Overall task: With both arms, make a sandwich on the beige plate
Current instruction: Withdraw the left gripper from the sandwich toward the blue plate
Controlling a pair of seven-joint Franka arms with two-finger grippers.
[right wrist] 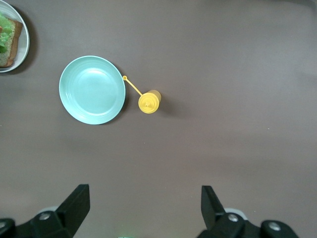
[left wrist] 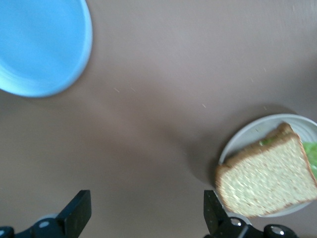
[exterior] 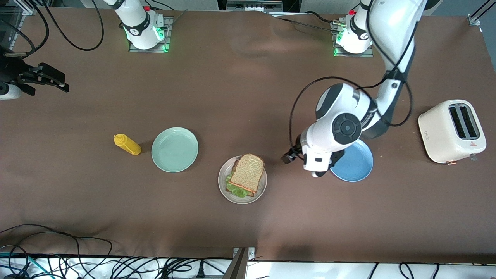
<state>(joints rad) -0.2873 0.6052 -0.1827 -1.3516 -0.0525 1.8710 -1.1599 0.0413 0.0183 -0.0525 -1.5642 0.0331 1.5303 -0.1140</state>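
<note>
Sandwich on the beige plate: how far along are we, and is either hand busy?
Done, by the look of it: the sandwich sits assembled on the beige plate, top slice on, lettuce showing at its edge. In hand: nothing. The left hand hangs open between that plate and the blue plate; the right hand waits open at its end of the table. Nothing visibly left to do.

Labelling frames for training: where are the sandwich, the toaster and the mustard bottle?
sandwich (exterior: 248, 174), front view, top slice.
toaster (exterior: 451, 131), front view, its top.
mustard bottle (exterior: 128, 145), front view, its body.
</note>
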